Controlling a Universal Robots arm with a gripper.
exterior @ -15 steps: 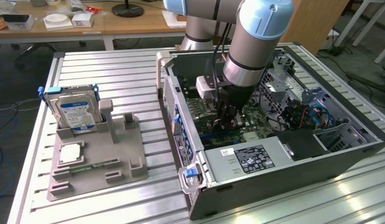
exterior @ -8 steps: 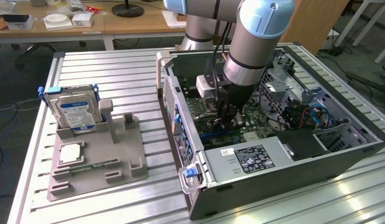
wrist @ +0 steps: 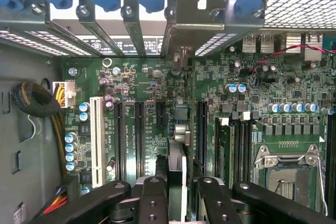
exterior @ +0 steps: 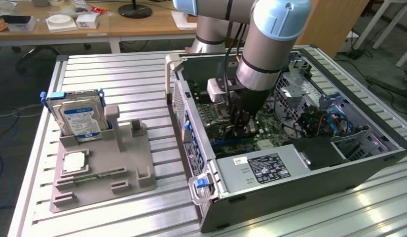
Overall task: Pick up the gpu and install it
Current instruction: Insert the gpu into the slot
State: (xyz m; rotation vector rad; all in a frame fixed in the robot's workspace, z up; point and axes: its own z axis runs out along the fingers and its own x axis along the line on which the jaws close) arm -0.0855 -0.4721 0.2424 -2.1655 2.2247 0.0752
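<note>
Gpu (wrist: 177,174) stands edge-on, clamped between the jaws, above the motherboard (wrist: 152,80).

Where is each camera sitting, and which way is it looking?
Exterior view: off the arm, high up, looking down into the open computer case; the arm and claw show.
Wrist view: on the wrist, facing the motherboard; claw fingers show, gripping the gpu.
Both see the claw and the motherboard inside the case.
</note>
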